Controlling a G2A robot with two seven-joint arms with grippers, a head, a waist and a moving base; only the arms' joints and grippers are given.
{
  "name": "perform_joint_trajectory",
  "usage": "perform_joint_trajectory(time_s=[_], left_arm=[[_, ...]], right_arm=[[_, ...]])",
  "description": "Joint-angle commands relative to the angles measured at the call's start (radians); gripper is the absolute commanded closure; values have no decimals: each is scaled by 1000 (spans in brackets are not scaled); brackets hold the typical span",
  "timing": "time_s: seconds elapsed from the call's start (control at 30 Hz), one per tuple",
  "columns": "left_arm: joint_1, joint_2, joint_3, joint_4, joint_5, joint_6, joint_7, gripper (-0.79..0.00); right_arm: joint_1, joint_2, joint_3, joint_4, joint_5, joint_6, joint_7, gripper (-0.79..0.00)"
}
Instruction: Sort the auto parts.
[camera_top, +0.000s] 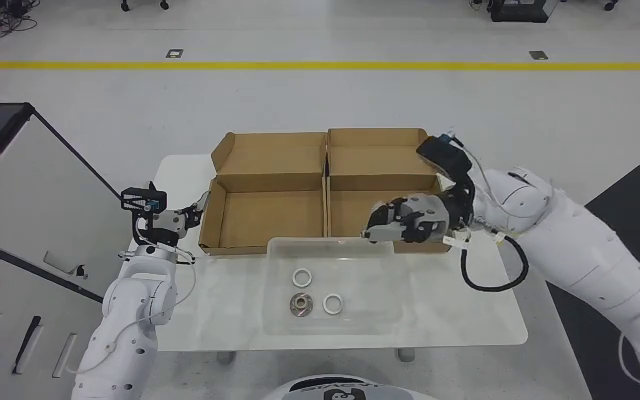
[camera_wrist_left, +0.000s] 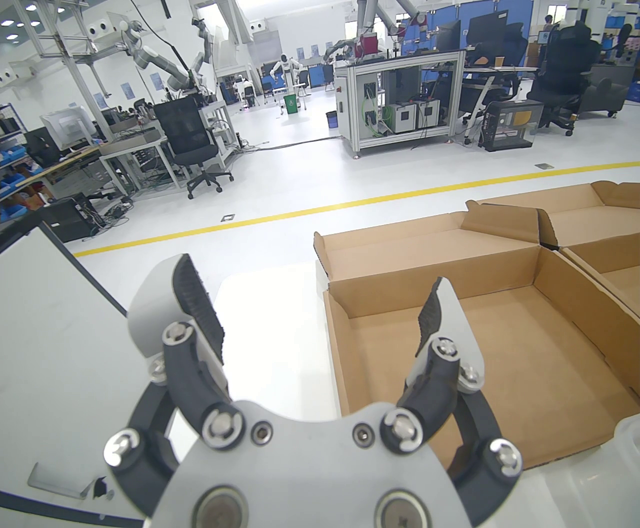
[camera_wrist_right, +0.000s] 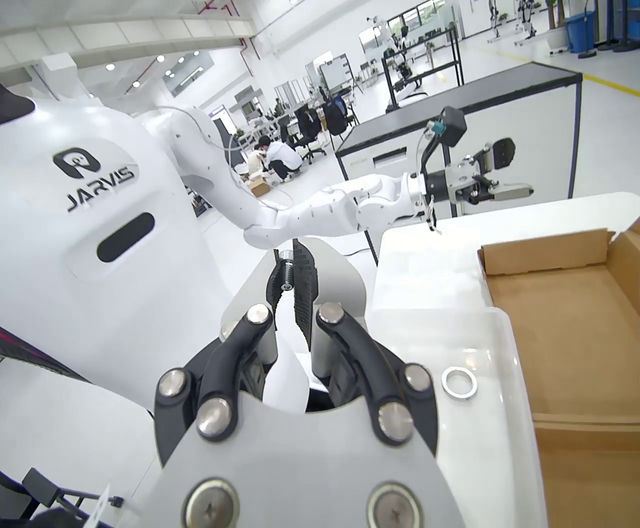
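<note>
Brown cardboard boxes (camera_top: 262, 218), white table (camera_top: 480, 310), clear tray (camera_top: 330, 243), white ring (camera_top: 301, 276), dark threaded part (camera_wrist_right: 286, 271), yellow floor line (camera_top: 300, 65)

The left box (camera_top: 265, 216) and the right box (camera_top: 350, 210) are open on top, with room to go in. Their front walls stand between them and the clear tray (camera_top: 375, 295). The right gripper (camera_top: 370, 230), jaws tight on a small threaded part (camera_wrist_right: 285, 275), hangs over the right box's front wall.

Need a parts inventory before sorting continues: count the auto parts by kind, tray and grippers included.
white rings: 2
dark flanged metal part: 1
small threaded part, held in the right gripper: 1
Total: 4
</note>
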Motion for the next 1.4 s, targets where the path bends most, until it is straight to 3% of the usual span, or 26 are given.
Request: perform_joint_trajectory(time_s=[0.0, 0.27, 0.73, 1.07, 1.23, 1.37], left_arm=[[0, 0, 0, 0, 0, 0, 0, -785], [0, 0, 0, 0, 0, 0, 0, -785], [0, 0, 0, 0, 0, 0, 0, -785], [0, 0, 0, 0, 0, 0, 0, -785], [0, 0, 0, 0, 0, 0, 0, -785], [0, 0, 0, 0, 0, 0, 0, -785]], right_arm=[[27, -6, -7, 5, 58, 6, 6, 0], [164, -60, -67, 47, 212, 69, 69, 0], [288, -246, -160, 96, 531, 51, 51, 0], [288, -246, -160, 96, 531, 51, 51, 0], [252, -260, -102, 25, 591, 52, -9, 0], [245, -284, -75, 9, 661, 56, 18, 0]])
